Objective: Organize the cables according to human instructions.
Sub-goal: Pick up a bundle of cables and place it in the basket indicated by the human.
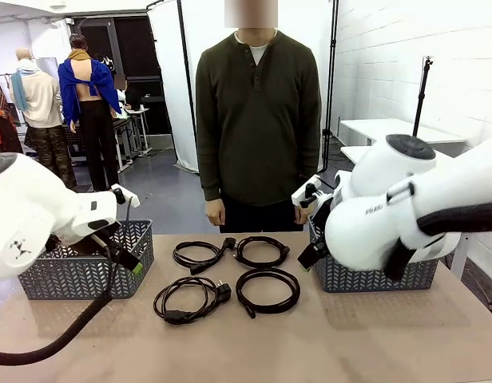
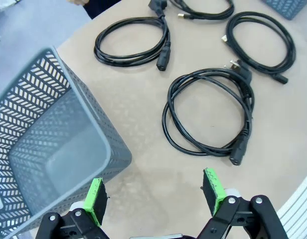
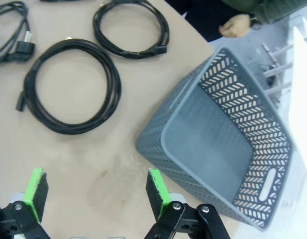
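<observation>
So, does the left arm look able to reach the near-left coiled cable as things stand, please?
Probably yes: the left gripper hangs open over bare table, the near-left cable lies uncovered just ahead of it, and the grey basket sits to one side, not between them.

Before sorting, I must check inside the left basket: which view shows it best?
Left wrist view: it looks down into the left basket, floor bare. Front view gives its outer wall side-on. Right wrist view: the other basket.

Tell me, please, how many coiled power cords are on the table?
2, on the left: far-left cord, near-left cord; none appears hidden.
</observation>
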Motion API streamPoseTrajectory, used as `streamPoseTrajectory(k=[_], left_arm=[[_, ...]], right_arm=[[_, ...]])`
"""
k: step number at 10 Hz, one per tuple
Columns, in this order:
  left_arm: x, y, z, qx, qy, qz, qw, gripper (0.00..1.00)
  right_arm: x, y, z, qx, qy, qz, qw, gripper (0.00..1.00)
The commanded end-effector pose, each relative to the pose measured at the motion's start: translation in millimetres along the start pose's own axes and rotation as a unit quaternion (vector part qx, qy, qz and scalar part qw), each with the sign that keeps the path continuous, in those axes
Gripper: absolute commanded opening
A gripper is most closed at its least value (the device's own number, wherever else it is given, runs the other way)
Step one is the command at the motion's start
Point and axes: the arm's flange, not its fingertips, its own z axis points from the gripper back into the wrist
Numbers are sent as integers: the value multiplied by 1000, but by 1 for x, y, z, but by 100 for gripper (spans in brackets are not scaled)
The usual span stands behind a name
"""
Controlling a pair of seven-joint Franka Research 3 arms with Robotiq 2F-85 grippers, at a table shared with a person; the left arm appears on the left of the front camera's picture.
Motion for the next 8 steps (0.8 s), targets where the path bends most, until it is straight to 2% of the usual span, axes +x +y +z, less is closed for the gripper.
streamPoseTrajectory(k=[1, 5, 8], left_arm=[[-8, 14, 34, -39, 7, -37, 999, 100], [-16, 37, 75, -93, 12, -112, 989, 100], [-19, 60, 88, -112, 7, -126, 986, 100]], right_arm=[[-3, -19, 32, 56, -6, 35, 998, 100], [-22, -36, 70, 107, -31, 86, 990, 100], [-32, -49, 83, 117, -45, 89, 988, 100]])
